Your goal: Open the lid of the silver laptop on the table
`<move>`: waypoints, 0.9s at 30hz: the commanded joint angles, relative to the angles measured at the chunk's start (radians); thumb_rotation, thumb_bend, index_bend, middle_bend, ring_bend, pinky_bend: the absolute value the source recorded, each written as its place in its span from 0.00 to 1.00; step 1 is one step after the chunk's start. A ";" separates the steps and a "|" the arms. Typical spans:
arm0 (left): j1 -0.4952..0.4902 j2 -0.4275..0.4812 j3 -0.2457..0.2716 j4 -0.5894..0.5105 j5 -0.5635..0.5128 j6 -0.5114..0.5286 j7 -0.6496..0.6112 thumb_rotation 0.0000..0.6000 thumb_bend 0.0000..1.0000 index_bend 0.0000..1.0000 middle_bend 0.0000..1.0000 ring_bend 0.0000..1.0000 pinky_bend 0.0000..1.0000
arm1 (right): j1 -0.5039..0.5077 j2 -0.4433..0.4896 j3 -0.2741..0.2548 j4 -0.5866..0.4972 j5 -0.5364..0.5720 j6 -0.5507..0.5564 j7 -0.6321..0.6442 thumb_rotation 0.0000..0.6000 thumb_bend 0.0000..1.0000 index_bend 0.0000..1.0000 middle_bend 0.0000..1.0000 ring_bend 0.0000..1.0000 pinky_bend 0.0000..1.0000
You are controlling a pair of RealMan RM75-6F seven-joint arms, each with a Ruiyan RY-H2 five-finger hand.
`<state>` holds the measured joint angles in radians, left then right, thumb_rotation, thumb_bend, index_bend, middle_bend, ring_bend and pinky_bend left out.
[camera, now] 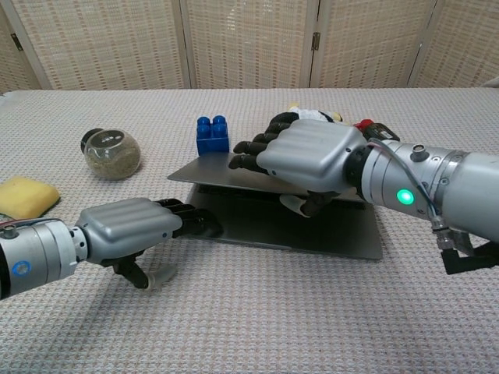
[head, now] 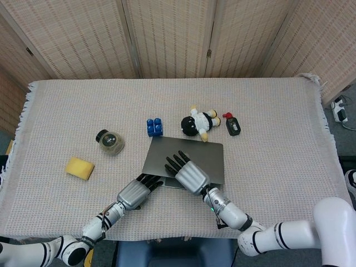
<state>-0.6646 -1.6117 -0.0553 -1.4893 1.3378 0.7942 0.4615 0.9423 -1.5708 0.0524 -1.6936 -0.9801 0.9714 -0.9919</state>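
- Laptop (head: 192, 158), silver, sits near the front-middle of the table (head: 278, 111); lid (camera: 234, 173) lifted a little off the base (camera: 327, 234), hinge at the far edge.
- Right hand (camera: 308, 154) pinches the lid's front edge: fingers flat on top, thumb tucked under. It holds the lid.
- Left hand (camera: 132, 226) lies at 8 o'clock from the laptop, fingers extended and close together, fingertips (camera: 195, 224) touching the base's front-left corner. It grips nothing.
- Risk: the pinch is shallow, so the lid could slip out and drop shut.
- Risk: if the left fingertips give too little pressure, the base may rise or slide with the lid on the woven cloth.
- Risk: a lid swinging back could knock the blue blocks (head: 155, 128) at 11 o'clock or the doll (head: 198, 123) at 12 o'clock, both near the hinge edge.
- Jar (head: 109, 141) at 9 o'clock and sponge (head: 80, 168) beyond it lie well apart, so trouble there is unlikely.
- Writing: none readable on the laptop, the jar, or the small black device (head: 232, 125) at 1 o'clock.
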 commanded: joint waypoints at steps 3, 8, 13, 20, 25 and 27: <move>-0.007 0.002 0.007 -0.013 -0.017 0.004 0.010 1.00 0.58 0.04 0.08 0.00 0.00 | 0.005 -0.010 0.005 0.019 0.013 0.003 0.009 1.00 0.60 0.00 0.00 0.00 0.00; -0.010 0.007 0.018 -0.022 -0.019 0.020 0.009 1.00 0.58 0.04 0.08 0.00 0.00 | 0.008 0.016 0.039 0.024 0.022 0.019 0.048 1.00 0.60 0.00 0.00 0.00 0.00; -0.013 -0.004 0.026 -0.013 -0.024 0.028 0.007 1.00 0.58 0.04 0.08 0.00 0.00 | 0.008 0.062 0.082 0.007 0.055 0.029 0.098 1.00 0.60 0.00 0.00 0.00 0.00; -0.025 -0.015 0.031 -0.013 -0.047 0.029 0.028 1.00 0.58 0.04 0.08 0.00 0.00 | 0.019 0.115 0.136 0.010 0.101 0.019 0.165 1.00 0.60 0.00 0.00 0.00 0.00; -0.031 -0.016 0.036 -0.014 -0.060 0.032 0.039 1.00 0.58 0.04 0.08 0.00 0.00 | 0.037 0.145 0.174 0.046 0.138 0.003 0.208 1.00 0.60 0.00 0.00 0.00 0.00; -0.033 -0.016 0.038 -0.015 -0.064 0.034 0.041 1.00 0.58 0.04 0.08 0.00 0.00 | 0.045 0.152 0.184 0.065 0.152 -0.006 0.217 1.00 0.60 0.00 0.00 0.00 0.00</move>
<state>-0.6968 -1.6275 -0.0182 -1.5042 1.2746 0.8275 0.5018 0.9809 -1.4252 0.2299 -1.6389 -0.8357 0.9721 -0.7813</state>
